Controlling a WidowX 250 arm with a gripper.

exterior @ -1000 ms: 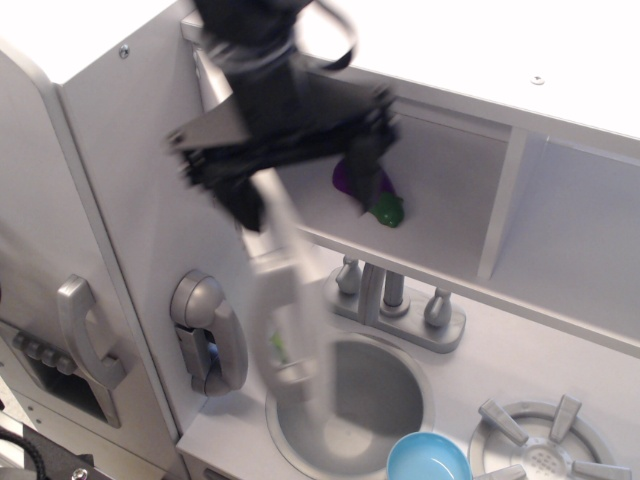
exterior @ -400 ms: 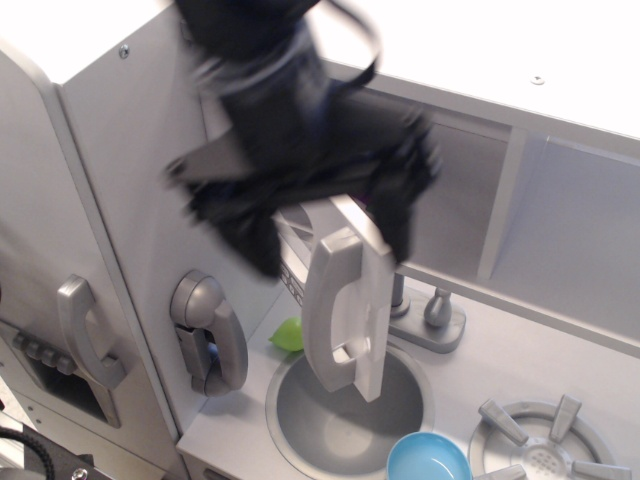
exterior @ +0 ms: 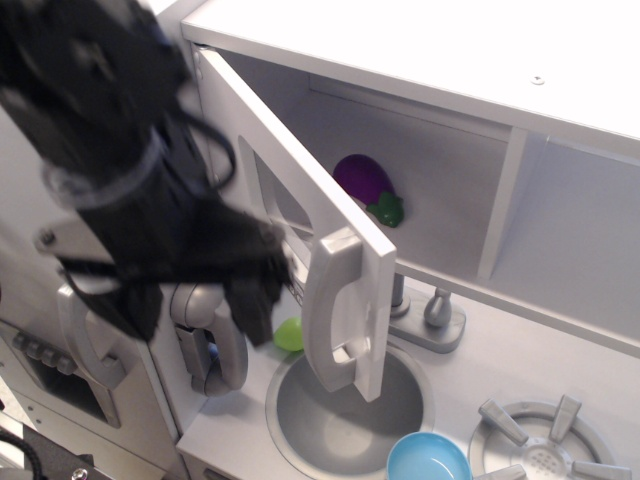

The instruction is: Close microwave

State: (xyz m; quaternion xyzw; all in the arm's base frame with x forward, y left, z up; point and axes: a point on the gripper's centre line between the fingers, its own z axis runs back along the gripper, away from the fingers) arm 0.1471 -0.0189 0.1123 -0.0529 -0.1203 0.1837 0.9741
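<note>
The microwave [exterior: 420,130] is the white box compartment at the top of the toy kitchen. Its white door [exterior: 300,205], with a clear window and a grey bar handle [exterior: 335,310], stands partly open, swung out to the left and towards the camera. A purple eggplant toy [exterior: 360,180] with a green stem lies inside. My black gripper [exterior: 190,300] hangs left of the door, in front of the cabinet side. Its fingers [exterior: 255,305] are spread apart with nothing between them. It does not touch the door.
A grey round sink [exterior: 345,410] with a faucet [exterior: 430,315] lies below the door. A blue bowl [exterior: 428,462] and a burner [exterior: 545,450] sit at the lower right. A green toy [exterior: 290,335] lies by the sink. A doorless cubby [exterior: 590,220] is at the right.
The door swung from edge-on to partway closed, then stayed still. My gripper moved from in front of the compartment down and to the left, off the door.
</note>
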